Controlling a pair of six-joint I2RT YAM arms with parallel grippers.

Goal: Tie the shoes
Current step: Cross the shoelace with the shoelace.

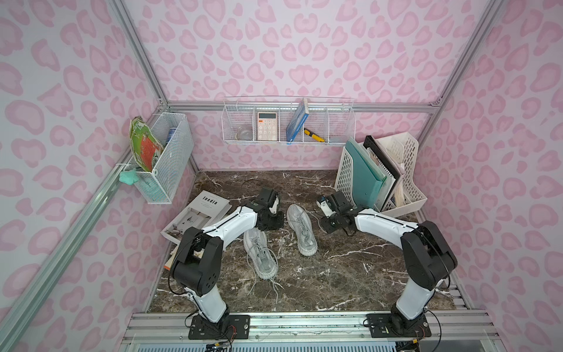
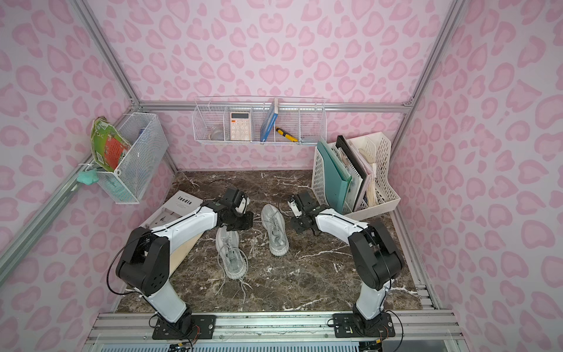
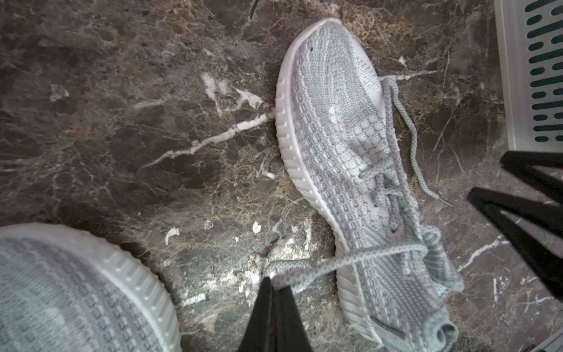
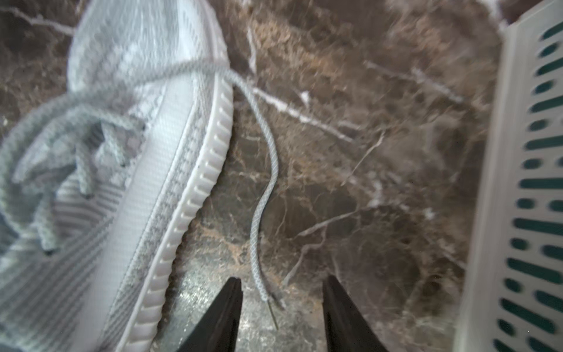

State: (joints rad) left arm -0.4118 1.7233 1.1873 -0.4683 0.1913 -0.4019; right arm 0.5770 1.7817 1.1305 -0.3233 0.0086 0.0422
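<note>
Both arms bend at the elbow with wrists pitched down, flanking the far shoe [image 1: 301,230] at its 9 and 3 o'clock. The near shoe [image 1: 260,256] lies at its 7 o'clock on the veined brown marble table [image 1: 350,274].

Left gripper [image 3: 272,282]: fingers together, pinching a braided lace [image 3: 350,259] drawn across the knit upper.

Right gripper [image 4: 281,280]: fingers apart, loose lace [image 4: 265,195] tip lying between them, untouched.

Soles pale, ribbed.

We find open marble tabletop [image 1: 350,274] right of the shoes [image 1: 301,228]; a narrow gap parts them. The file rack [image 1: 344,176] hems our right, a magazine [image 1: 198,210] our left.
</note>
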